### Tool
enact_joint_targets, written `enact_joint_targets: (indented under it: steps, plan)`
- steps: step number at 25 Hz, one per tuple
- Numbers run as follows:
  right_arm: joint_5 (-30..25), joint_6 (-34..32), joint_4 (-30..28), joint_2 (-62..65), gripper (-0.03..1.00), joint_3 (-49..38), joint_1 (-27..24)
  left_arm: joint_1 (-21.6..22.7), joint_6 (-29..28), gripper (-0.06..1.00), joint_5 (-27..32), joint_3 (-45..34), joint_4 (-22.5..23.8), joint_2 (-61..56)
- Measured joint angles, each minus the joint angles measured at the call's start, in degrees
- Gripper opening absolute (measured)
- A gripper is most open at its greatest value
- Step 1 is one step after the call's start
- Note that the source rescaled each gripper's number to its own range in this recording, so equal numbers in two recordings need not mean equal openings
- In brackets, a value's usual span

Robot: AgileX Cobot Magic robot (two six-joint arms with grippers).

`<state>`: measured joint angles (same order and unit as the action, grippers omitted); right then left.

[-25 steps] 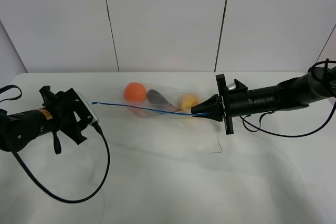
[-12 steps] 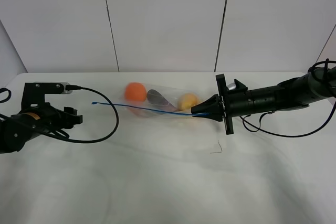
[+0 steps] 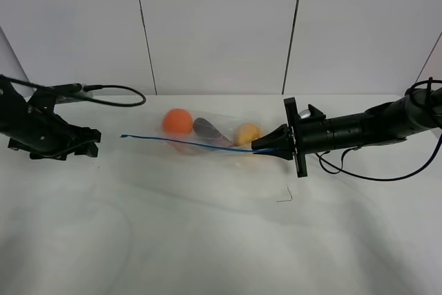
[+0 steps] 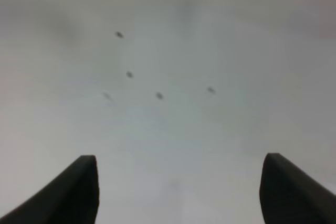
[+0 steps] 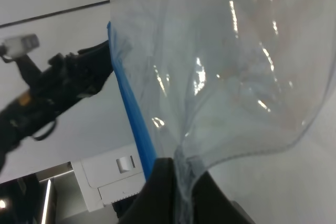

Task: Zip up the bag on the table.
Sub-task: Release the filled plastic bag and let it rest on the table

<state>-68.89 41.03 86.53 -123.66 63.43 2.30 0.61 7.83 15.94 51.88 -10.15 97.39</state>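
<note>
Bag (image 3: 219, 124) lying left-right, zipper edge (image 3: 179, 141) frontward, right claw (image 3: 255, 148) pinching

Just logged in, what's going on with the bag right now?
The right gripper is shut on one end of the bag, pinching it at the blue zipper strip. The bag lies on the table with fruit inside. The left gripper is open and holds nothing, off beyond the bag's other end. How much of the zipper is closed cannot be told.
</note>
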Motion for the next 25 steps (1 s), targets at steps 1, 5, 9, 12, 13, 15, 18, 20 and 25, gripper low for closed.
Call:
enact_joint_targets:
  steps: [1, 5, 9, 12, 13, 15, 18, 20, 25]
  plan:
    - [0.0, 0.0, 0.0, 0.0, 0.0, 0.0, 0.0, 0.0, 0.0, 0.95, 4.1, 2.3, 0.0, 0.0]
    - [0.0, 0.0, 0.0, 0.0, 0.0, 0.0, 0.0, 0.0, -1.9, 0.95, 22.6, 13.3, 1.1, 0.0]
    - [0.0, 0.0, 0.0, 0.0, 0.0, 0.0, 0.0, 0.0, -6.3, 0.95, 32.3, 19.0, 5.4, 0.0]
    - [0.0, 0.0, 0.0, 0.0, 0.0, 0.0, 0.0, 0.0, -7.8, 0.95, 38.0, 21.8, 5.9, 0.0]
    - [0.0, 0.0, 0.0, 0.0, 0.0, 0.0, 0.0, 0.0, -7.8, 0.95, 38.0, 21.8, 5.9, 0.0]
    - [0.0, 0.0, 0.0, 0.0, 0.0, 0.0, 0.0, 0.0, -7.8, 0.95, 41.9, 22.9, 5.9, 0.0]
    - [0.0, 0.0, 0.0, 0.0, 0.0, 0.0, 0.0, 0.0, -8.2, 0.95, 51.0, 23.0, 6.1, 0.0]
    - [0.0, 0.0, 0.0, 0.0, 0.0, 0.0, 0.0, 0.0, -8.3, 0.95, 51.0, 22.7, 6.2, -0.8]
    - [0.0, 0.0, 0.0, 0.0, 0.0, 0.0, 0.0, 0.0, -8.6, 0.95, 51.0, 16.0, 6.3, -9.3]
